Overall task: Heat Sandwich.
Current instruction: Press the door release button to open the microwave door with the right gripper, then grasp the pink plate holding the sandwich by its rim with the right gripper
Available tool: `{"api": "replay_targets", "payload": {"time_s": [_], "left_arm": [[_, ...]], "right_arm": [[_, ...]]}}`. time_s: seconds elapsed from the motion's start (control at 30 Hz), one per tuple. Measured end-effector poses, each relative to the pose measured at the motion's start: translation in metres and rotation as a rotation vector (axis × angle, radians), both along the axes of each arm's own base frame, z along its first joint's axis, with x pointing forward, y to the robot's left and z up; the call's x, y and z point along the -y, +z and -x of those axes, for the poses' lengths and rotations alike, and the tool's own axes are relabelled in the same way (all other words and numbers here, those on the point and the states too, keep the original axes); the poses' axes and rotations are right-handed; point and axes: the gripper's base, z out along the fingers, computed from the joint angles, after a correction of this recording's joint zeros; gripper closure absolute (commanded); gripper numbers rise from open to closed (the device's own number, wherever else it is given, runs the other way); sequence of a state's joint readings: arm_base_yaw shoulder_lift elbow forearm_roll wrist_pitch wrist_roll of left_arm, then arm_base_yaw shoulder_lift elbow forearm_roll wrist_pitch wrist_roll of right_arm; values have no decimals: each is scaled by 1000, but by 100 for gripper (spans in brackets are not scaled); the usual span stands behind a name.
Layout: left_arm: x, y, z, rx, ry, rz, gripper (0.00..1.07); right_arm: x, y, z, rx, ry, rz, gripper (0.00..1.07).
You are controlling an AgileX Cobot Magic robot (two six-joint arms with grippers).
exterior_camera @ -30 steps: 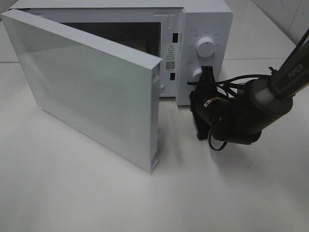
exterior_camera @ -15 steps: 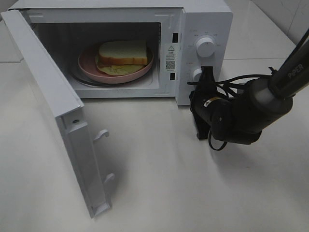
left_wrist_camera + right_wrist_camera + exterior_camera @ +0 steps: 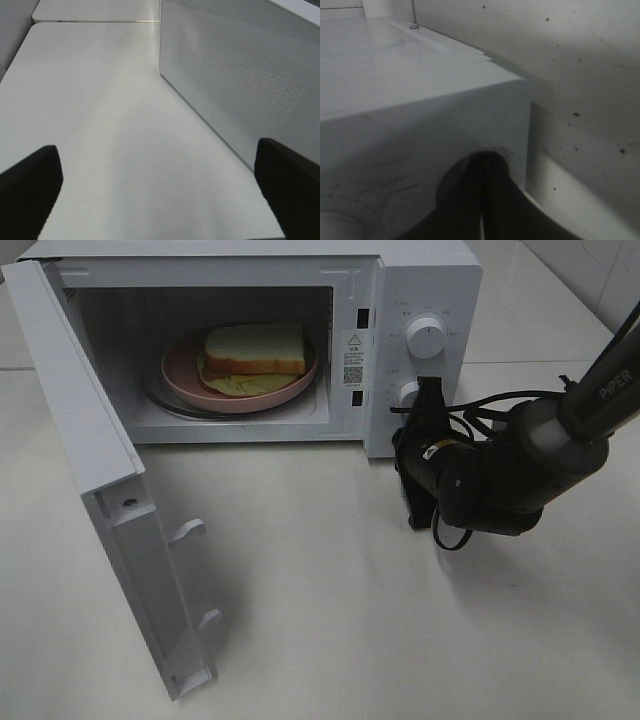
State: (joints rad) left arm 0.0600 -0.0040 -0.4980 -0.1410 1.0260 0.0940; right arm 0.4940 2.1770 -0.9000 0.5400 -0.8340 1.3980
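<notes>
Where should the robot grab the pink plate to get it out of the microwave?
Probably the pink plate by its front rim, reaching straight in through the microwave's open front. That edge is bare and nearest the opening. The sandwich covers the plate's middle and back, and the walls block the other sides.

The word "PIPER" runs in white capitals along the black robot arm link (image 3: 612, 392) at the right of the exterior high view. A white sticker (image 3: 353, 358) sits on the front frame of the white microwave oven (image 3: 430, 280), just beside the cavity opening. It bears a warning triangle, lines of print too small to read, and a QR code. Faint marks ring the round white upper dial (image 3: 426, 337), none of them legible.
</notes>
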Motion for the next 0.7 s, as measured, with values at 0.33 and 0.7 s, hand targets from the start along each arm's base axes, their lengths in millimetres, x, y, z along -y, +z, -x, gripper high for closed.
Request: {"api": "replay_targets", "payload": {"time_s": [0.33, 0.7], "left_arm": [[0, 0, 0, 0, 0, 0, 5], [0, 0, 0, 0, 0, 0, 5]], "right_arm": [[5, 9, 5, 12, 33, 16, 105], [18, 26, 35, 16, 64, 38, 105]]}}
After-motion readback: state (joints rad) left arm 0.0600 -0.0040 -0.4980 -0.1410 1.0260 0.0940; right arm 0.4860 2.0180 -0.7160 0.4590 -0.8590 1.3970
